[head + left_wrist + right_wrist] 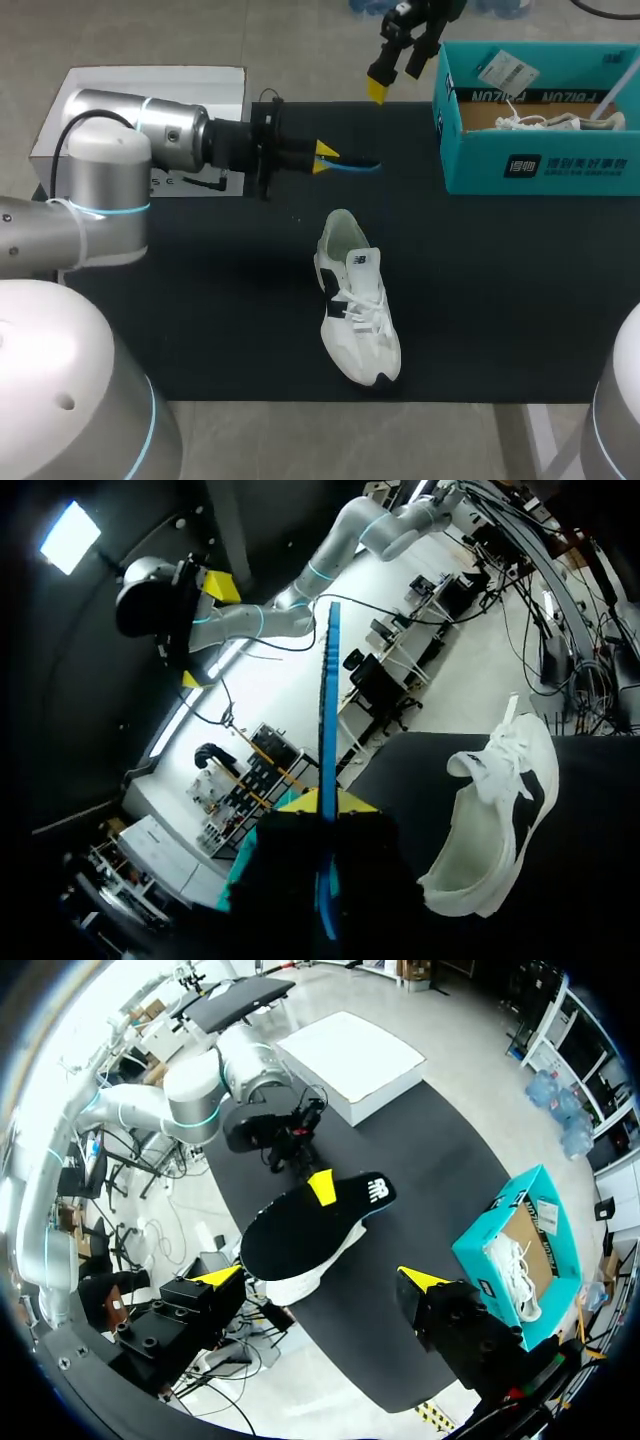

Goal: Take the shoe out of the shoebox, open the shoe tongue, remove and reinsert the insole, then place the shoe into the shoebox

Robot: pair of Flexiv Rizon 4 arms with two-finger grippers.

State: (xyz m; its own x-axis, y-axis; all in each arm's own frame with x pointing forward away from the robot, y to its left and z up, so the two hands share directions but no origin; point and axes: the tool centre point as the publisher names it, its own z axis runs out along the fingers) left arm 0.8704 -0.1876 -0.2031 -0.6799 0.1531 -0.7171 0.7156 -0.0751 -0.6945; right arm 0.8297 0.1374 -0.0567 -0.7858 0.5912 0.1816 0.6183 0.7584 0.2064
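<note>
Since the shoe point(358, 300) lies upright on the mat point(200, 330), well apart from the shoebox point(540, 165), removal from the box: done.

- Insole point(358, 164): out of the shoe, pinched edge-on between the fingers of the left gripper point(325, 158), above the mat beyond the shoe's heel.
- Tongue: judged opened, as the shoe's mouth shows wide and bare.
- Right gripper point(395, 72): fingers spread wide, holding nothing, hovering high near the shoebox's corner.
- Shoebox: at the mat's far right, with a second shoe point(545, 122) inside.
- Left to do, by judgement: slide the insole back in, then return the shoe to the shoebox. Roughly half complete.
</note>
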